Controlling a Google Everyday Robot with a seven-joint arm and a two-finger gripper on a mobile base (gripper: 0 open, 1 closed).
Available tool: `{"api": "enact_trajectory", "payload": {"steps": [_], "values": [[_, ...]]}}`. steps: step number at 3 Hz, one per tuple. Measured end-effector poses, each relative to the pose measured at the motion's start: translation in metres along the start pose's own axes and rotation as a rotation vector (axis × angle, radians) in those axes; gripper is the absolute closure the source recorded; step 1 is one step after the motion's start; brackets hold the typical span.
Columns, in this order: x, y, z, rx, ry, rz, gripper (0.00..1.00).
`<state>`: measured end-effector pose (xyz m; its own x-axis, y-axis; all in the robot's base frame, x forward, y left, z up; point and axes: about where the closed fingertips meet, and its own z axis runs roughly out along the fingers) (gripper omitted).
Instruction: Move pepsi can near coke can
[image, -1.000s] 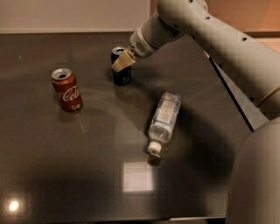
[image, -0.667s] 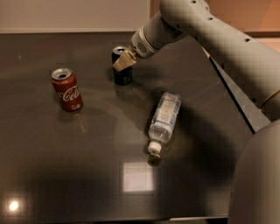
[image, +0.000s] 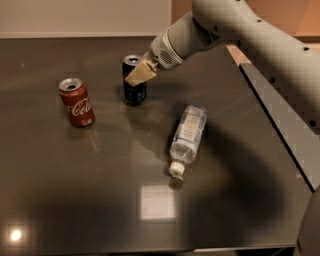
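Hardly anything has moved since the earlier frames: the gripper (image: 140, 74) stays at the pepsi can (image: 134, 92), perhaps a touch lower, and the can seems nudged slightly left. Its beige tip overlaps the can's upper right side, just under the silver top; whether it is clamped on the can or loose cannot be told. The pepsi stands upright at upper centre of the dark table (image: 75, 190). The coke can (image: 77, 105) stands upright to its left, near but apart. A clear bottle (image: 188, 132) lies on its side at centre, cap toward the bottom edge.
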<state>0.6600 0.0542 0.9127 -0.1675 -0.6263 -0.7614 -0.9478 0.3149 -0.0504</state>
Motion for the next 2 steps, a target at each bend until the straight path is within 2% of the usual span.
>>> {"api": "enact_trajectory", "payload": {"steps": [2], "values": [[-0.02,0.066,0.003,-0.163,-0.036,-0.128,1.0]]}}
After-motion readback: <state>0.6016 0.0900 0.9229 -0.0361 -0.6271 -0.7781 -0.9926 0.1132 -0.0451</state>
